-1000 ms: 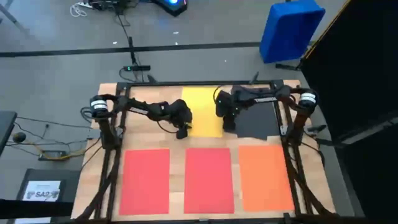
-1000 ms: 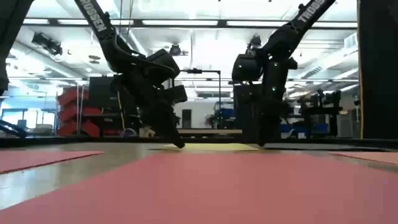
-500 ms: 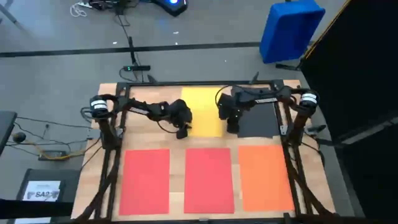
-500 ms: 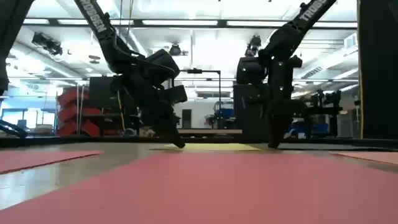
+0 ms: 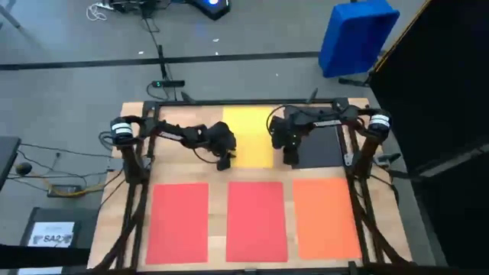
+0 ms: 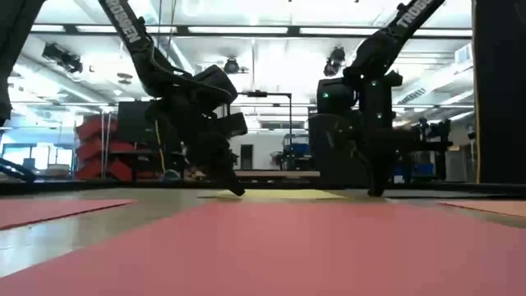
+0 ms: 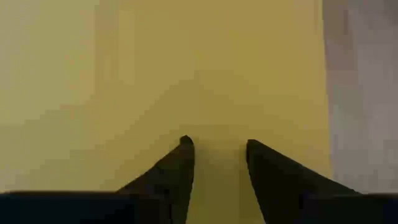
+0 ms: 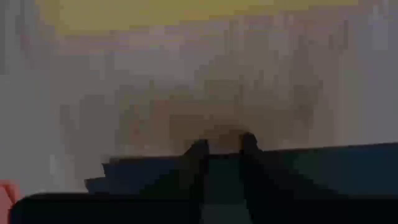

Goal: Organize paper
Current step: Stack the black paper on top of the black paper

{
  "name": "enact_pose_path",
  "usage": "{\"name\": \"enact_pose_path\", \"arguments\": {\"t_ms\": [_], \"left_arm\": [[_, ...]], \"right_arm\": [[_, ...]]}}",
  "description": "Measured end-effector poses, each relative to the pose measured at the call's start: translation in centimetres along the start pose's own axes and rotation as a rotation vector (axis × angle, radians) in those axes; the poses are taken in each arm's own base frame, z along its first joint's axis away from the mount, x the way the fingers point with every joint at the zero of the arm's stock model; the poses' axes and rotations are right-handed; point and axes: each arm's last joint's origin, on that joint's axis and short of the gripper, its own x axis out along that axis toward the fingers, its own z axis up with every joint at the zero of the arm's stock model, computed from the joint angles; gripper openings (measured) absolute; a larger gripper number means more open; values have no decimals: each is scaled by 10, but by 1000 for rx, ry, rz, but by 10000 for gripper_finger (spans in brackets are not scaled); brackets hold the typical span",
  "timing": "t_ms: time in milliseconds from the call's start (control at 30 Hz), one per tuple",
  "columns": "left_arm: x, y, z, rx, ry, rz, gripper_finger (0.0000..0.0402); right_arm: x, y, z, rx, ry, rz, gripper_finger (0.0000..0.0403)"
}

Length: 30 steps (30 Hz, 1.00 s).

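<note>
Pressing down at the back of the table: both grippers work on the rear row of paper.
Left gripper [image 5: 224, 162]: its tips rest at the near left corner of the yellow sheet [image 5: 250, 136]; in the left wrist view the fingers [image 7: 177, 171] stand a little apart with only yellow paper showing between them, so they hold nothing.
Right gripper [image 5: 290, 159]: it is lowered onto the near left corner of the dark grey sheet [image 5: 321, 149]; in the right wrist view its fingers [image 8: 198, 155] sit close together over that sheet's edge [image 8: 323, 163], but whether they pinch it I cannot tell.
Yellow sheet: flat at the back middle of the wooden table [image 5: 174, 169], with bare wood between it and the dark grey sheet.
Dark grey sheet: flat at the back right, just behind the orange sheet [image 5: 325, 217].
Front row: two red sheets, one at the left [image 5: 179, 222] and one in the middle [image 5: 257, 221], then the orange one at the right, side by side with narrow gaps.
Low view: both arms come down from above; the left gripper [image 6: 233, 187] and right gripper [image 6: 377, 189] touch the surface behind the near red sheet [image 6: 271, 247].
Floor beyond the table: a blue plastic bin [image 5: 356, 36] stands at the far right.
</note>
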Motion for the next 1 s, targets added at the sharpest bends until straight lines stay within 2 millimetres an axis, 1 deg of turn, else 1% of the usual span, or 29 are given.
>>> {"name": "enact_pose_path", "arguments": {"t_ms": [267, 400, 500, 600, 700, 800, 900, 1000], "left_arm": [[0, 0, 1, 1, -6, 0, 131], [0, 0, 1, 1, -9, 0, 131], [0, 0, 1, 0, -11, 0, 131], [0, 0, 1, -5, -14, 0, 131], [0, 0, 2, -14, -18, 0, 131], [0, 0, 3, -14, -26, 1, 131], [0, 0, 3, -14, -27, 1, 131], [0, 0, 3, -14, -28, 1, 131]], "right_arm": [[0, 13, 0, -37, 40, 1, 72], [-8, 12, 7, 2, 24, 14, 72], [-21, 12, 17, -1, -39, 12, 72], [-29, 11, 19, -3, -55, 6, 73], [-38, 12, 16, -2, -70, 1, 73], [-50, 16, 8, 10, -53, 18, 73], [-62, 23, -1, 36, -55, 24, 73], [-68, 37, -15, 24, -77, 41, 72]]}}
